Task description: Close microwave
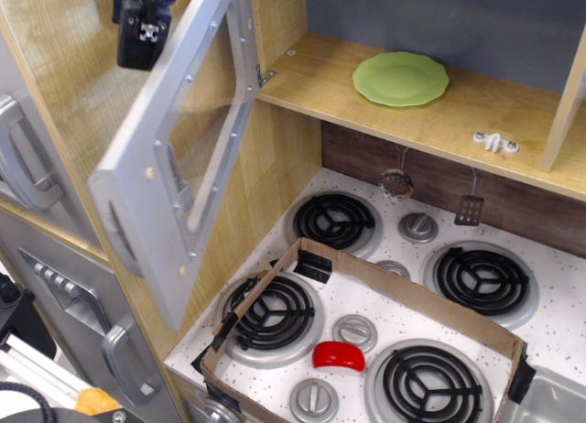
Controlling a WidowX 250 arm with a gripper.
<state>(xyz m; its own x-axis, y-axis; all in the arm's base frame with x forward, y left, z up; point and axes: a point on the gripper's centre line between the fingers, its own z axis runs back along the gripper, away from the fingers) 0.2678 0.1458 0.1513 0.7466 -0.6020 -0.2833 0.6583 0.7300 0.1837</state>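
Note:
The microwave is a wood-lined compartment [430, 112] at the top. Its silver-grey door [174, 157] with a clear window hangs wide open to the left, hinged near the compartment's left edge. A green plate [401, 78] lies inside on the wooden floor. My black gripper [142, 25] is at the top left, behind the door's outer face near its upper edge. I cannot tell whether its fingers are open or shut, or whether it touches the door.
Below is a toy stove top [549, 286] with black burners and a cardboard frame [366, 276]. A red object [339, 355] lies inside the frame. Grey doors with curved handles [23, 167] stand at the left. Small utensils [396, 182] hang on the back wall.

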